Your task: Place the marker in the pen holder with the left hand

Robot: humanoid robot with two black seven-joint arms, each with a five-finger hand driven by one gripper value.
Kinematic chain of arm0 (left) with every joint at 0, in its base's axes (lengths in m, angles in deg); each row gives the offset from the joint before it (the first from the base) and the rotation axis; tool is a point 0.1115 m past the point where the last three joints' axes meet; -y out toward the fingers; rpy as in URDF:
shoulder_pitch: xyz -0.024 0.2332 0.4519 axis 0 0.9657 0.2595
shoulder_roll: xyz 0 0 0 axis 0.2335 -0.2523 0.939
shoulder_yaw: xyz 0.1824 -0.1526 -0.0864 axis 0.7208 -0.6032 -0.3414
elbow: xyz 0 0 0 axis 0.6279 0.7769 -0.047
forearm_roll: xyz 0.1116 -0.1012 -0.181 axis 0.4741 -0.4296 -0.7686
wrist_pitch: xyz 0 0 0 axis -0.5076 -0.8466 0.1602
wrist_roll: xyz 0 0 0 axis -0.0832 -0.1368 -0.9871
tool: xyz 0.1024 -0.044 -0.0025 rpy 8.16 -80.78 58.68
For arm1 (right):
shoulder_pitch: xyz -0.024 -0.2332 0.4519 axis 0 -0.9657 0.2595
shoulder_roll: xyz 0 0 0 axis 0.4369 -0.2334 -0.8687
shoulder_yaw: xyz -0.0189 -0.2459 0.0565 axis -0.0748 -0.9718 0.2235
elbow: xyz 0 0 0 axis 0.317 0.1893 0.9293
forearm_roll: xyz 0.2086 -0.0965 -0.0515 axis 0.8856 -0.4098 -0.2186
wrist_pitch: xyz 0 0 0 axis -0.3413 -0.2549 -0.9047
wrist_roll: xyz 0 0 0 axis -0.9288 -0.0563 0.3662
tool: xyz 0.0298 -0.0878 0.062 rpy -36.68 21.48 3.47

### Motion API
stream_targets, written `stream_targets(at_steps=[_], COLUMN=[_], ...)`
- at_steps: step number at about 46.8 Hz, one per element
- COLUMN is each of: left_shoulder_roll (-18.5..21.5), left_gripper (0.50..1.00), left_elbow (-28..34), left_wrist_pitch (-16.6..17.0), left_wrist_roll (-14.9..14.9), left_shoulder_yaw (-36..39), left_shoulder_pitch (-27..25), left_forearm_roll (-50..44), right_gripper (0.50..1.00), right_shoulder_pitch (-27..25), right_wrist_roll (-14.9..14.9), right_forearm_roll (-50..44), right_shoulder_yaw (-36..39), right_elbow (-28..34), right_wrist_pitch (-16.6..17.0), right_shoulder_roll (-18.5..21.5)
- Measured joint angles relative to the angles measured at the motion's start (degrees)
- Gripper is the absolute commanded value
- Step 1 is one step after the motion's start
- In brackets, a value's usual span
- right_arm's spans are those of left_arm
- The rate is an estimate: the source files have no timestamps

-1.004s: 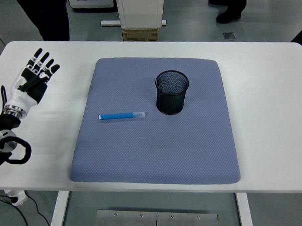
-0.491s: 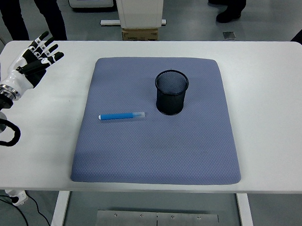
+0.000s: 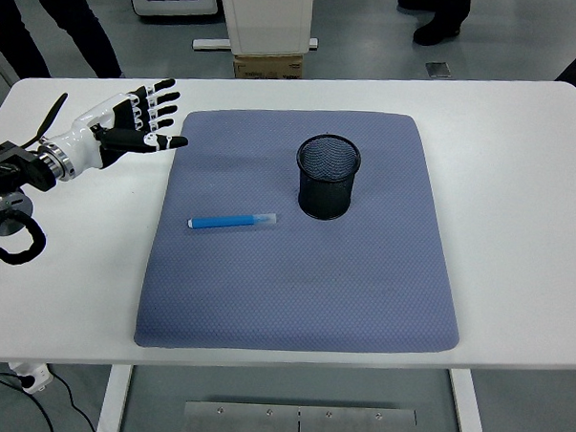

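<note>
- Grey workshop floor beyond a white tabletop (image 3: 519, 188), with a person's legs (image 3: 48, 14) at the far left edge and a dark shoe (image 3: 435, 31) further along the far side.
- Blue-grey padded mat (image 3: 294, 293) over the tabletop's middle, carrying both task objects.
- Left robot hand (image 3: 139, 128) raised over the tabletop's far left part, at the mat's far left corner, fingers (image 3: 159, 100) spread apart and straight, holding nothing.
- Right arm nowhere in view.
- Marker (image 3: 232, 220) flat on the mat, nearer the robot than the robot hand and off to its right, blue barrel pointing left, pale cap end pointing right toward the holder; well apart from the fingers.
- Pen holder (image 3: 327, 177), black mesh, upright, mouth open and apparently empty, further right again, just beyond the marker's cap end but not touching it.
- Likely light, rigid and smooth: prone to rolling on the mat and slipping in a loose pinch.
- Best taken at mid-barrel between thumb and two fingers, from above, across its long axis.
- Soft mat should give slightly, letting fingertips get under the barrel.
- Holder looks light too; a knock on its rim could tip it.
</note>
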Motion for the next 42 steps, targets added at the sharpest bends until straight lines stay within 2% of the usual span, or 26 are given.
stream_targets(at_steps=[12,17,23,31,42], left_shoulder_roll=[0.17,-0.02,0.14,-0.01,-1.09], left_gripper=[1.000,1.000,1.000,1.000,1.000], left_elbow=[2.64,2.98,2.94,2.86,2.85], left_wrist_pitch=[-0.84,-2.17,-4.17,-4.45,-4.03], left_wrist_roll=[0.00,0.00,0.00,-0.03,0.15], left_shoulder_yaw=[17.65,22.68,26.58,27.17,27.24], left_shoulder_pitch=[-14.83,-18.43,-20.71,-21.74,-21.51], left_forearm_roll=[7.53,11.77,13.43,12.01,0.59], right_gripper=[1.000,1.000,1.000,1.000,1.000], right_shoulder_pitch=[-0.02,-0.01,-0.01,-0.02,-0.01], right_wrist_roll=[0.00,0.00,0.01,0.01,0.00], right_forearm_roll=[0.00,0.00,0.00,0.00,0.00], right_shoulder_yaw=[0.00,0.01,0.00,0.01,0.01], right_elbow=[0.02,0.01,0.01,0.01,0.01], right_wrist_pitch=[-0.01,0.00,0.00,0.00,0.00], right_shoulder_roll=[0.00,0.00,0.00,0.00,0.00])
